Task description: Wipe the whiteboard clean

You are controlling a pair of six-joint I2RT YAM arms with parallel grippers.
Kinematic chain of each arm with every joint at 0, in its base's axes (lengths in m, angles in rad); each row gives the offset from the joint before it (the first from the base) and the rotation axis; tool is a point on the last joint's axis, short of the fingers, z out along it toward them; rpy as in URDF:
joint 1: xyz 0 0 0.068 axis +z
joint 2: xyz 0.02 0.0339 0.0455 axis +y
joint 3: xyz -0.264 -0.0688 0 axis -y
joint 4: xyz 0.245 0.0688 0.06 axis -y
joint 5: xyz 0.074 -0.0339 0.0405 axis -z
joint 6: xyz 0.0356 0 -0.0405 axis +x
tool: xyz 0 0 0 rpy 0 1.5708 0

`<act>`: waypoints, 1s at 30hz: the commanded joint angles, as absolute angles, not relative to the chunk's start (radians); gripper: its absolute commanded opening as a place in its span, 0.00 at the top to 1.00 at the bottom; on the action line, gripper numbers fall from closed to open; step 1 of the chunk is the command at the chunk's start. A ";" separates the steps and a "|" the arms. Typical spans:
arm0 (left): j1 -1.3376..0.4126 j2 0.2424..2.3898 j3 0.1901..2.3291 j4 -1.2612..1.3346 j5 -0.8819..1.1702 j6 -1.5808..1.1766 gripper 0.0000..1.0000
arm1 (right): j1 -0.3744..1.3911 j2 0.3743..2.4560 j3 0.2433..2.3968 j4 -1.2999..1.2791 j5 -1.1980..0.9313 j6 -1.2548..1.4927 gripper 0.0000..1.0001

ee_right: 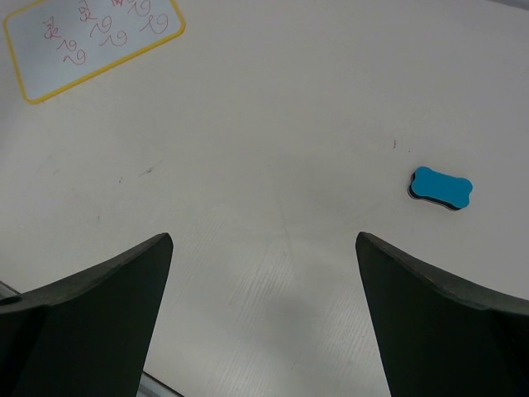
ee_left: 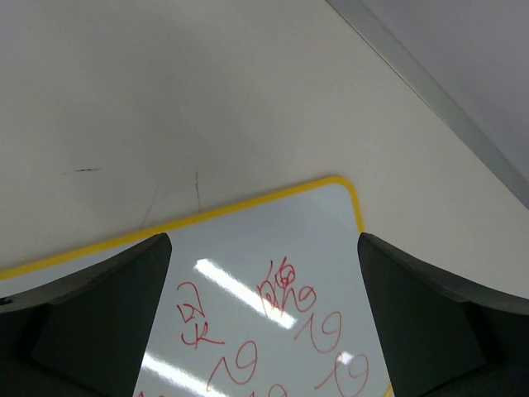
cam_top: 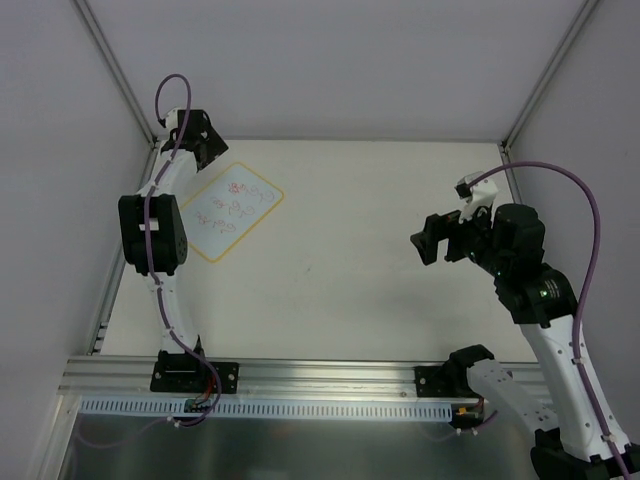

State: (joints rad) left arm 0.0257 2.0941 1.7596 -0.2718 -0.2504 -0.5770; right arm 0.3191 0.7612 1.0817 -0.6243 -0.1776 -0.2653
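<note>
Two pairs of jaws, one scribbled whiteboard (cam_top: 233, 211), one eraser (ee_right: 440, 188)

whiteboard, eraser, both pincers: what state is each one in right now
whiteboard: flat on the table, red scribbles not yet erased
blue eraser: lying flat on the table, untouched, apart from the whiteboard
left pincer: open, empty, above the whiteboard
right pincer: open, empty, above bare table
</note>
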 commanded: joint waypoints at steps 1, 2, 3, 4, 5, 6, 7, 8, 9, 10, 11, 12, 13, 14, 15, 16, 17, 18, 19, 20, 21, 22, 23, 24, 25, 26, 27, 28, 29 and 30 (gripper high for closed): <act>0.049 2.146 1.848 -0.264 -0.347 -0.635 0.01 | 0.325 0.776 1.074 -0.589 -0.221 -0.285 0.01; 0.052 2.161 1.848 -0.264 -0.350 -0.635 0.01 | 0.325 0.787 1.072 -0.589 -0.221 -0.285 0.01; 0.057 2.184 1.865 -0.264 -0.350 -0.640 0.01 | 0.325 0.793 1.072 -0.589 -0.221 -0.285 0.01; 0.058 2.193 1.874 -0.264 -0.351 -0.646 0.03 | 0.325 0.796 1.072 -0.589 -0.222 -0.284 0.01; 0.058 2.203 1.879 -0.264 -0.348 -0.649 0.05 | 0.324 0.801 1.072 -0.591 -0.224 -0.281 0.01; 0.061 2.218 1.882 -0.264 -0.345 -0.653 0.08 | 0.325 0.810 1.074 -0.588 -0.227 -0.278 0.01; 0.067 2.226 1.888 -0.264 -0.342 -0.660 0.10 | 0.325 0.814 1.074 -0.589 -0.227 -0.275 0.01; 0.069 2.233 1.893 -0.264 -0.339 -0.660 0.11 | 0.325 0.821 1.075 -0.589 -0.230 -0.273 0.01; 0.072 2.250 1.894 -0.264 -0.328 -0.661 0.13 | 0.325 0.830 1.075 -0.589 -0.233 -0.273 0.01; 0.080 2.258 1.898 -0.264 -0.324 -0.664 0.14 | 0.325 0.834 1.077 -0.589 -0.241 -0.270 0.01; 0.083 2.264 1.896 -0.265 -0.316 -0.667 0.15 | 0.325 0.836 1.078 -0.589 -0.244 -0.268 0.01; 0.086 2.273 1.896 -0.265 -0.302 -0.667 0.16 | 0.325 0.841 1.078 -0.588 -0.247 -0.268 0.01; 0.089 2.276 1.896 -0.265 -0.296 -0.670 0.16 | 0.325 0.844 1.078 -0.589 -0.250 -0.267 0.01; 0.092 2.279 1.894 -0.265 -0.292 -0.670 0.18 | 0.325 0.845 1.078 -0.588 -0.252 -0.264 0.01; 0.092 2.286 1.894 -0.265 -0.285 -0.669 0.18 | 0.325 0.845 1.078 -0.589 -0.253 -0.262 0.01; 0.094 2.292 1.896 -0.265 -0.269 -0.670 0.19 | 0.325 0.845 1.077 -0.588 -0.255 -0.261 0.01; 0.095 2.293 1.896 -0.265 -0.259 -0.669 0.19 | 0.325 0.844 1.075 -0.589 -0.253 -0.259 0.01; 0.097 2.295 1.898 -0.265 -0.250 -0.670 0.21 | 0.325 0.844 1.075 -0.589 -0.256 -0.258 0.01; 0.095 2.299 1.894 -0.267 -0.224 -0.670 0.22 | 0.325 0.844 1.075 -0.589 -0.255 -0.258 0.01; 0.095 2.304 1.894 -0.267 -0.209 -0.673 0.23 | 0.325 0.845 1.075 -0.589 -0.255 -0.258 0.01; 0.095 2.309 1.891 -0.268 -0.195 -0.675 0.24 | 0.325 0.844 1.075 -0.589 -0.255 -0.258 0.01; 0.095 2.312 1.885 -0.270 -0.183 -0.684 0.24 | 0.325 0.845 1.077 -0.589 -0.255 -0.258 0.01; 0.095 2.312 1.881 -0.271 -0.167 -0.692 0.24 | 0.325 0.845 1.077 -0.589 -0.258 -0.258 0.01; 0.095 2.313 1.875 -0.272 -0.161 -0.696 0.24 | 0.325 0.847 1.078 -0.589 -0.258 -0.258 0.01; 0.095 2.315 1.868 -0.273 -0.150 -0.706 0.25 | 0.325 0.848 1.081 -0.589 -0.259 -0.258 0.01; 0.095 2.316 1.865 -0.275 -0.123 -0.709 0.25 | 0.325 0.848 1.083 -0.589 -0.259 -0.258 0.01; 0.095 2.319 1.864 -0.276 -0.111 -0.710 0.25 | 0.325 0.847 1.083 -0.589 -0.261 -0.256 0.01; 0.095 2.319 1.858 -0.278 -0.101 -0.715 0.25 | 0.325 0.845 1.085 -0.589 -0.262 -0.256 0.01; 0.095 2.318 1.852 -0.279 -0.094 -0.718 0.26 | 0.324 0.844 1.083 -0.589 -0.261 -0.256 0.01; 0.097 2.315 1.844 -0.279 -0.084 -0.722 0.25 | 0.325 0.842 1.083 -0.589 -0.261 -0.258 0.01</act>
